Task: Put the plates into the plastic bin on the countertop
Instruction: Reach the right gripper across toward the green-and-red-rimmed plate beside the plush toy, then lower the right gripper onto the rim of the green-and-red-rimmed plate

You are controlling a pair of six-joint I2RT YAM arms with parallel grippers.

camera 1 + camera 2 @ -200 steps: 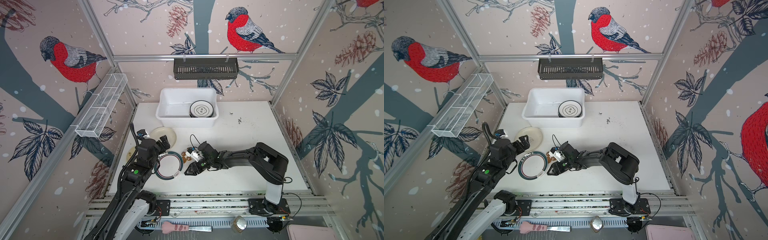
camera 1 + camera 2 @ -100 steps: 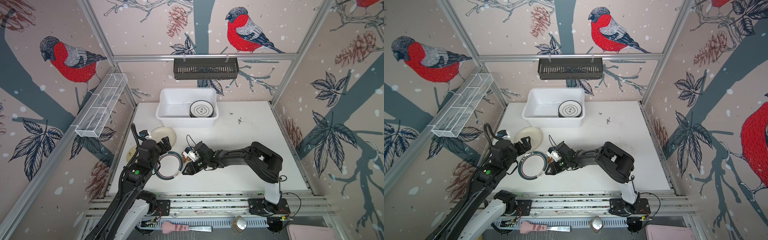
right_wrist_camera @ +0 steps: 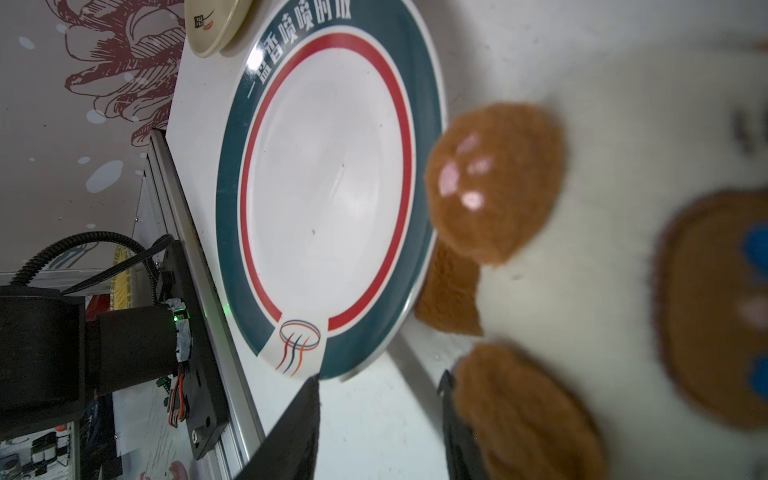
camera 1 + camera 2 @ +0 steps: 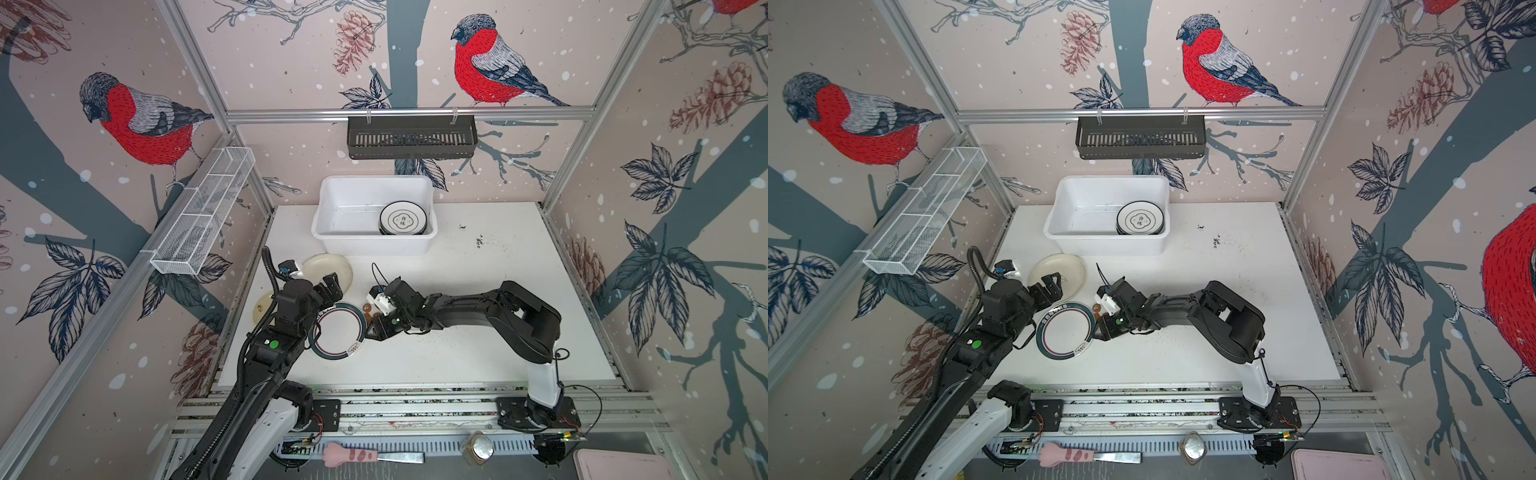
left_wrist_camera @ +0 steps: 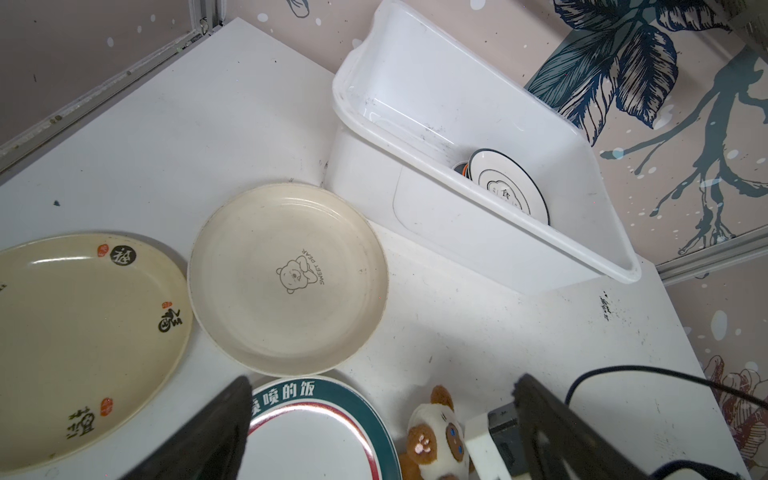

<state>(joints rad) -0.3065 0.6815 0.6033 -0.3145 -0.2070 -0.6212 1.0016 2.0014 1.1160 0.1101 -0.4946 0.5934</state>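
The green-rimmed plate (image 4: 338, 330) lies flat on the countertop (image 4: 478, 353), near the front. The right gripper (image 3: 378, 380) is half open at its edge, holding nothing. It should slide low under the rim and miss the plush toy (image 5: 436, 432) beside it. The left gripper (image 4: 332, 286) hangs wide open and empty. Far back, the plastic bin (image 4: 374, 249) holds stacked plates (image 4: 402, 219); I cannot count them.

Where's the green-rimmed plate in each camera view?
In a top view: green-rimmed plate, left of centre, near the front.
In a top view: plate, same spot.
Left wrist: only part of the plate, cut by the frame.
Right wrist: plate nearly whole, mid-frame.
Shared landmark: plush toy beside its rim.
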